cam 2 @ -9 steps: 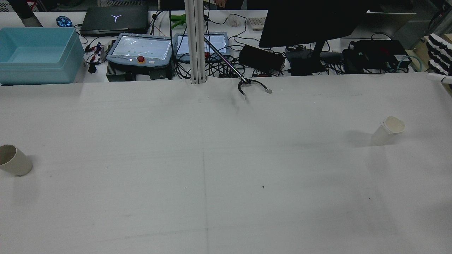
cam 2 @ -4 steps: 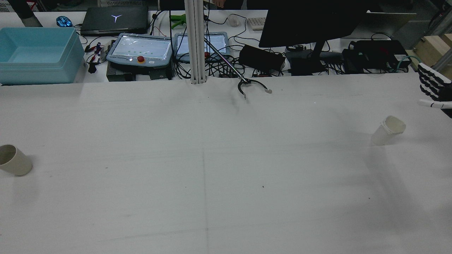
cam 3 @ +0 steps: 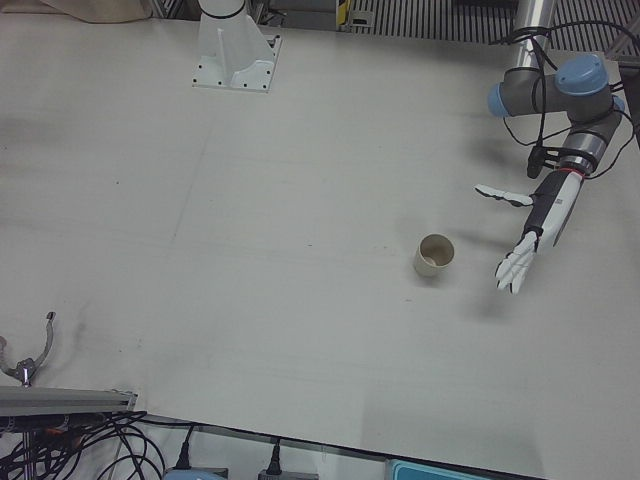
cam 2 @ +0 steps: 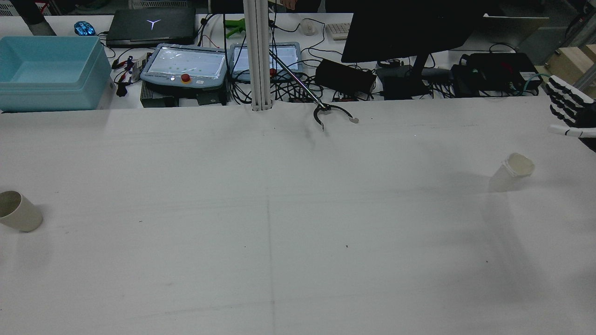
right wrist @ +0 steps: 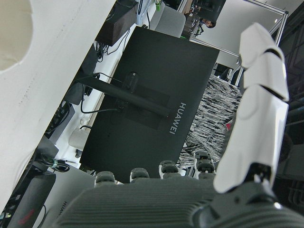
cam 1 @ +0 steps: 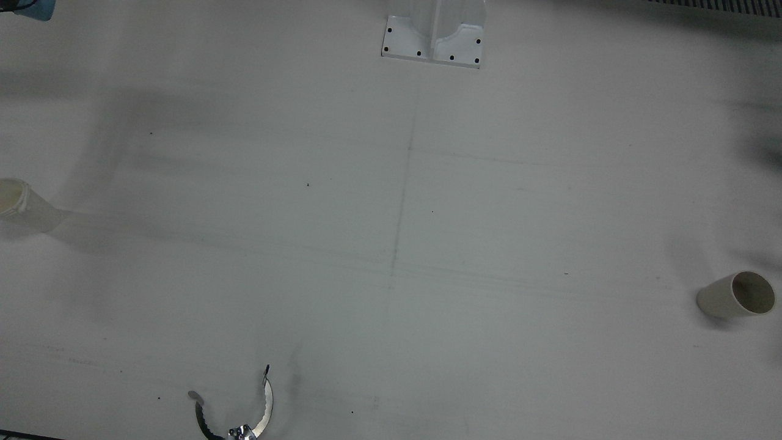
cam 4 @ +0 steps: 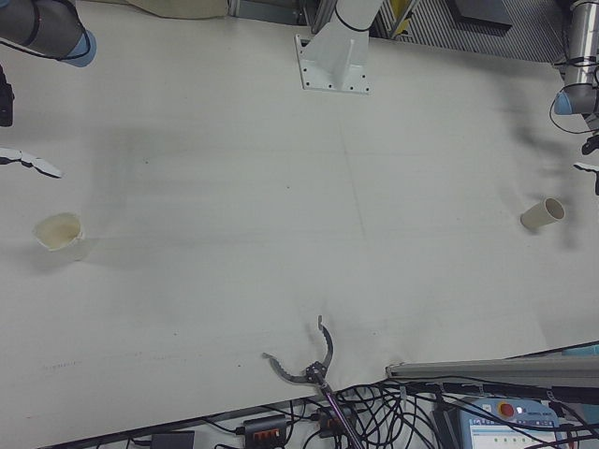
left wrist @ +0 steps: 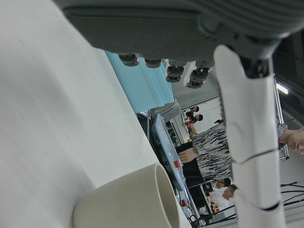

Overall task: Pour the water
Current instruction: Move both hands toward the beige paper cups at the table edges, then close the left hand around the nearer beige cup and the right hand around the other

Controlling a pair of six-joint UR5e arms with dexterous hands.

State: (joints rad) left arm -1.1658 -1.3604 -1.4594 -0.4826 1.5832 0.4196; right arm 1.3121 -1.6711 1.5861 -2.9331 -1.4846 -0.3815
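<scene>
Front view: white table (cam 1: pixel 391 244) with two cups well apart; beige cup (cam 1: pixel 736 295) upright near the view's right edge, pale cup (cam 1: pixel 21 205) at the left edge; a grabber claw (cam 1: pixel 235 409) lies at the bottom edge; no hand shows. Rear view: beige cup (cam 2: pixel 18 211) at far left, pale cup (cam 2: pixel 511 172) at right; right hand (cam 2: pixel 570 114) at the right edge, above and beyond the pale cup, fingers spread, holding nothing; a blue bin (cam 2: pixel 51 72) and monitor (cam 2: pixel 409 28) stand on the desk behind. Left-front view: left hand (cam 3: pixel 525 245) hangs just beside the beige cup (cam 3: pixel 435 256), not touching, fingers straight and apart, empty. Right-front view: pale cup (cam 4: pixel 61 234) at left with only a thumb tip (cam 4: pixel 33 164) of the right hand above it; beige cup (cam 4: pixel 543 214) at right. Left hand view: beige cup (left wrist: pixel 128 202) close by, apart from the fingers (left wrist: pixel 247 133). Right hand view: pale cup's rim (right wrist: pixel 14 33) in the corner, fingers (right wrist: pixel 256 114) extended, clear of it.
</scene>
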